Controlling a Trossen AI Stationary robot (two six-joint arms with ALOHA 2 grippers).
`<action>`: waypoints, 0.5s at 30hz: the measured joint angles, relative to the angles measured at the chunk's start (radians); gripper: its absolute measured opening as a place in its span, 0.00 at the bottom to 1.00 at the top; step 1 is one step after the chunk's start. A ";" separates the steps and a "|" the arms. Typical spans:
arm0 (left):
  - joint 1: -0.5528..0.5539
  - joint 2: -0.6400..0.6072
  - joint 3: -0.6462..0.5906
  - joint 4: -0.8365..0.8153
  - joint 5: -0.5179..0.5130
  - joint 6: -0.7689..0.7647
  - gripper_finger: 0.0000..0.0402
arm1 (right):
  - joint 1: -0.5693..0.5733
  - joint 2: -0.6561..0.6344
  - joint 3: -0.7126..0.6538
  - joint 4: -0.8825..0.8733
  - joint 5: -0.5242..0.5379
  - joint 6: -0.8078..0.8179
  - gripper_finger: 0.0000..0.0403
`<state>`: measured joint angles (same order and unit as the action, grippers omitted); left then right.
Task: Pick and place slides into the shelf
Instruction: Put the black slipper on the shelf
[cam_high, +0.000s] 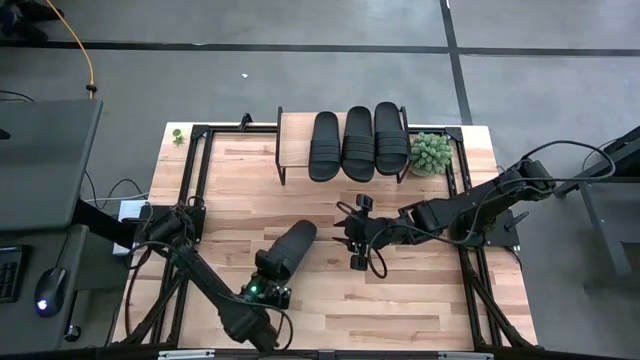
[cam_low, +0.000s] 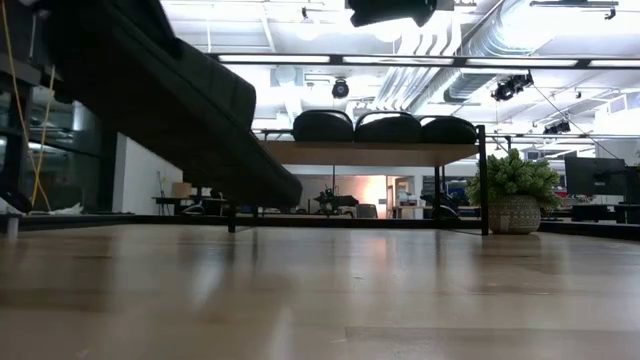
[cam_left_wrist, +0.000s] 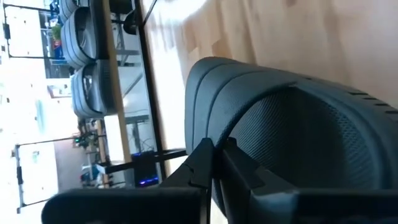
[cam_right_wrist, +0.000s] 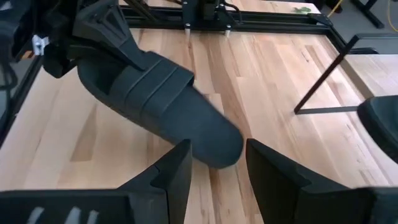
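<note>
My left claw (cam_high: 268, 280) was clamped on the toe edge of the fourth slide (cam_high: 288, 249), fingers pressed together on the thin sole so the slide hung clear of the tabletop (cam_high: 400, 290) rather than dragging across it. The slide stretched away from that claw, its long axis running on a slant, heel pointing ahead toward the shelf (cam_high: 295, 140) and toward my right claw (cam_high: 357, 238). I judged that slant suited a handover or a carry to the shelf. My right claw waited just beyond the heel, its fingers apart and empty, lined up as if to receive the slide. Well ahead of both claws, three slides (cam_high: 358, 142) lay side by side on the shelf top, leaving bare wood to their left for this last one.
</note>
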<state>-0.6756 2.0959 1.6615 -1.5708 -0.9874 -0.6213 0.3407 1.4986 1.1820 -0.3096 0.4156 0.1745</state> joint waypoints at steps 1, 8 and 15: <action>0.010 0.000 0.000 -0.001 -0.002 0.012 0.02 | -0.005 0.000 0.000 0.000 0.000 0.001 0.35; 0.072 0.000 0.000 0.000 -0.014 0.058 0.01 | -0.022 0.000 0.000 -0.048 0.004 0.027 0.35; 0.092 0.000 0.000 0.000 -0.087 0.100 0.02 | -0.022 -0.003 0.000 -0.063 0.082 0.026 0.35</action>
<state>-0.5837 2.0956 1.6615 -1.5711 -1.0745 -0.5217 0.3187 1.4954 1.1820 -0.3722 0.4977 0.2007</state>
